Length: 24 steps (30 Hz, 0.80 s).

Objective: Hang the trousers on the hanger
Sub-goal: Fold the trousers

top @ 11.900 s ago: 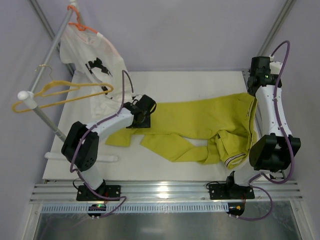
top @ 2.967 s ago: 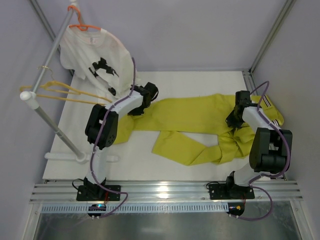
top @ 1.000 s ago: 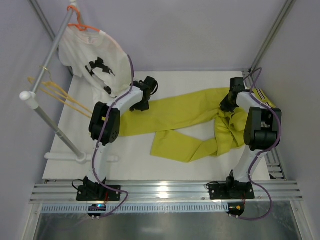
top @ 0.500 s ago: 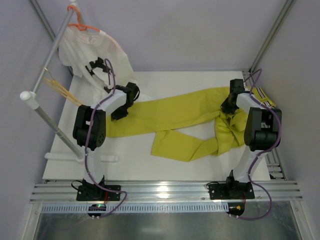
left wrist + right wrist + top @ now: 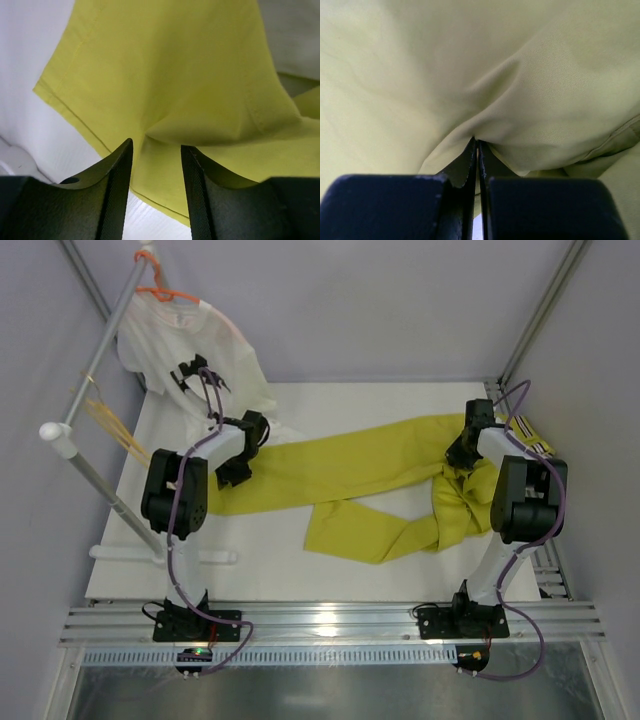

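The yellow-green trousers (image 5: 360,465) lie stretched across the white table, with the striped waistband (image 5: 530,435) at the far right. One leg runs left and the other is folded toward the front. My left gripper (image 5: 237,465) is over the left leg's end. In the left wrist view it (image 5: 156,142) is open, and a raised fold of the trousers (image 5: 165,75) lies between its fingers. My right gripper (image 5: 462,455) is near the waist, and in the right wrist view it (image 5: 477,140) is shut on a pinch of the trousers (image 5: 520,90). The yellow hanger (image 5: 110,425) hangs on the rail at the left.
A white T-shirt (image 5: 190,340) on an orange hanger (image 5: 160,290) hangs from the slanted metal rail (image 5: 95,365), close behind my left arm. The rail's stand (image 5: 165,555) rests at the table's left front. A frame post (image 5: 545,310) rises at the back right.
My left gripper slid left along the trouser leg, its jaws narrowing and then widening a little. The yellow hanger swung on the rail. The right gripper moved down and across, opening and shutting again on the cloth.
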Each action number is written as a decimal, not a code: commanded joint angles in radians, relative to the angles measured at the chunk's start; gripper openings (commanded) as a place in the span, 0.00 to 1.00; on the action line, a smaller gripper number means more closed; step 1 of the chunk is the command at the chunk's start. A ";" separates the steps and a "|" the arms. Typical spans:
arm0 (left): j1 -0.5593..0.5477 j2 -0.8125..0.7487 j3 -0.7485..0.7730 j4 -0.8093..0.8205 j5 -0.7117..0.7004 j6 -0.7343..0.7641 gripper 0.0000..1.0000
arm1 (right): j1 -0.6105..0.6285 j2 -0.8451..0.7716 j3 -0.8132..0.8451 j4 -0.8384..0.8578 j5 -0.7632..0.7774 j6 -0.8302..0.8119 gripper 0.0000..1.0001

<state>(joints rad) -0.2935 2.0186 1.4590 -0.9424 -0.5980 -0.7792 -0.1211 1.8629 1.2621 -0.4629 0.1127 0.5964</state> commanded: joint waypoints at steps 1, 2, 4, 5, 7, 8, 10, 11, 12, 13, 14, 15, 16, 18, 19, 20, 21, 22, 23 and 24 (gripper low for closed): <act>0.008 -0.069 -0.035 0.131 0.092 0.067 0.45 | -0.015 -0.053 -0.007 0.012 0.031 -0.006 0.04; 0.008 -0.095 -0.045 0.137 0.096 0.069 0.46 | -0.015 -0.053 -0.007 0.012 0.030 -0.004 0.04; 0.008 -0.119 -0.065 0.139 0.084 0.061 0.47 | -0.015 -0.057 -0.007 0.013 0.022 0.000 0.04; 0.010 -0.132 -0.066 0.130 0.070 0.055 0.47 | -0.015 -0.059 -0.009 0.015 0.019 0.005 0.04; 0.010 -0.156 -0.060 0.122 0.070 0.049 0.46 | -0.015 -0.061 -0.007 0.013 0.019 0.003 0.04; 0.008 -0.167 -0.061 0.123 0.073 0.051 0.45 | -0.015 -0.062 -0.007 0.013 0.019 0.002 0.04; 0.010 -0.202 -0.063 0.123 0.081 0.046 0.45 | -0.015 -0.061 -0.009 0.013 0.019 0.000 0.04; 0.010 -0.211 -0.063 0.126 0.084 0.047 0.45 | -0.015 -0.061 -0.010 0.013 0.016 0.000 0.04; 0.010 -0.231 -0.065 0.126 0.081 0.044 0.45 | -0.015 -0.059 -0.010 0.013 0.012 0.000 0.04; 0.010 -0.238 -0.063 0.125 0.067 0.038 0.45 | -0.015 -0.060 -0.012 0.015 0.008 0.000 0.04; 0.010 -0.236 -0.060 0.099 0.044 0.031 0.45 | -0.015 -0.061 -0.013 0.017 -0.002 0.003 0.04; 0.011 -0.230 -0.042 0.074 0.017 0.017 0.42 | -0.015 -0.059 -0.015 0.018 -0.008 0.003 0.04; 0.016 -0.190 -0.023 0.041 -0.053 -0.018 0.35 | -0.015 -0.059 -0.017 0.020 -0.016 0.006 0.04; 0.034 -0.132 0.042 -0.072 -0.086 -0.043 0.27 | -0.015 -0.059 -0.020 0.024 -0.030 0.008 0.04; 0.057 -0.074 0.063 -0.106 -0.103 -0.057 0.21 | -0.015 -0.060 -0.020 0.024 -0.033 0.009 0.04; 0.066 -0.054 0.075 -0.122 -0.103 -0.077 0.19 | -0.015 -0.061 -0.021 0.024 -0.033 0.009 0.04; 0.074 -0.037 0.081 -0.127 -0.097 -0.078 0.18 | -0.015 -0.062 -0.021 0.026 -0.033 0.009 0.04; 0.086 -0.020 0.077 -0.112 -0.082 -0.081 0.18 | -0.015 -0.067 -0.021 0.024 -0.033 0.009 0.04; 0.089 -0.015 0.061 -0.096 -0.074 -0.083 0.18 | -0.015 -0.068 -0.021 0.026 -0.033 0.009 0.04; 0.093 -0.011 0.055 -0.079 -0.068 -0.084 0.20 | -0.015 -0.070 -0.023 0.029 -0.034 0.009 0.04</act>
<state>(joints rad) -0.2211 1.9865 1.5166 -0.9825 -0.6350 -0.8173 -0.1310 1.8557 1.2480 -0.4492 0.0799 0.5999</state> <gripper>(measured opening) 0.189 0.039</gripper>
